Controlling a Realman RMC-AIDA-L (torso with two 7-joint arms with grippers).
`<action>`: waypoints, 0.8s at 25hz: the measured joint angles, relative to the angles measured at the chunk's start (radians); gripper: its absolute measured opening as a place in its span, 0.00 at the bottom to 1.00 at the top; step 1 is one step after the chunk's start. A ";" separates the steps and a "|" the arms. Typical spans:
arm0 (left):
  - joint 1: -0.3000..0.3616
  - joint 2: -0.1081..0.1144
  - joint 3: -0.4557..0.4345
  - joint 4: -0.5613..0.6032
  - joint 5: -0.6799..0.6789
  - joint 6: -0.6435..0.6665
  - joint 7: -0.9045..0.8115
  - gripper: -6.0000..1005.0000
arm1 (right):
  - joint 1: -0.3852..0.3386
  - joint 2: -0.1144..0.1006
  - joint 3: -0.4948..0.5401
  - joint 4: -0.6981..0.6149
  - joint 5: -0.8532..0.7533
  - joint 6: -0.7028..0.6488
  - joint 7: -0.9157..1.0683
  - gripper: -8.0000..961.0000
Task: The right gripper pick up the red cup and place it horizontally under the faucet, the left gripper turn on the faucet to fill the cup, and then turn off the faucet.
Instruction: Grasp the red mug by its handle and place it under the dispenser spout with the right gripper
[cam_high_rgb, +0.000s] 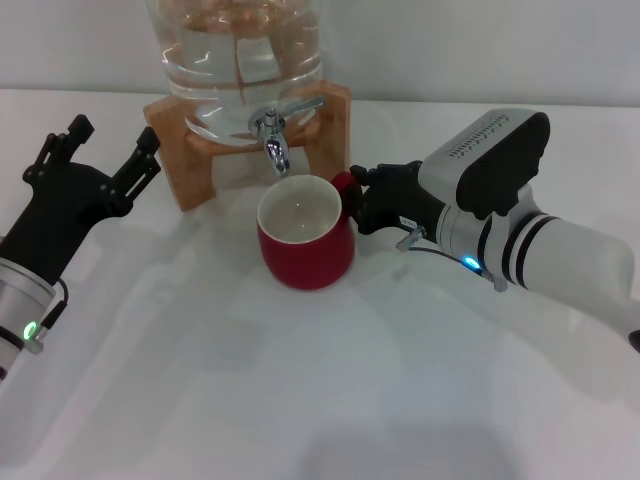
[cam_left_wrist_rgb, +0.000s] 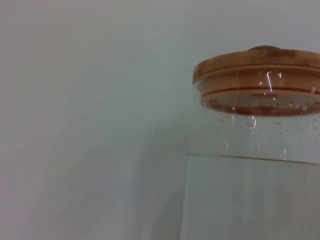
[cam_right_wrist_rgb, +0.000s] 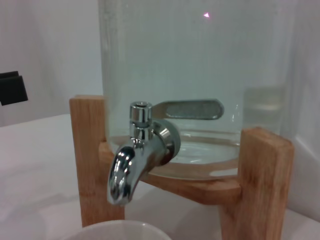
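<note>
Directly under the faucet (cam_high_rgb: 275, 140) spout: the red cup (cam_high_rgb: 305, 238), upright, mouth open, only a thin gap between rim and spout tip. On the cup's right, blocked — the right gripper (cam_high_rgb: 372, 197) at the handle, arm trailing off across the table (cam_high_rgb: 250, 390). Behind the faucet, walled off by the water jar (cam_high_rgb: 240, 60) and its wooden stand (cam_high_rgb: 185, 150). Open room left of the faucet, between stand and left gripper (cam_high_rgb: 100, 165) — prongs spread. Bare tabletop in front of the cup. Lever (cam_right_wrist_rgb: 187, 109) unobstructed above and on the faucet's right side.
</note>
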 joint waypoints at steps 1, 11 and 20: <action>0.000 0.000 0.000 0.000 0.000 0.000 0.000 0.88 | 0.000 0.000 0.000 0.000 0.000 0.000 0.000 0.26; 0.000 0.000 0.004 0.000 0.001 -0.002 0.000 0.88 | 0.007 0.000 0.000 -0.002 0.001 0.003 -0.001 0.27; 0.000 0.000 0.004 -0.001 0.002 -0.005 0.000 0.88 | 0.024 0.000 0.000 0.004 -0.007 -0.001 -0.003 0.27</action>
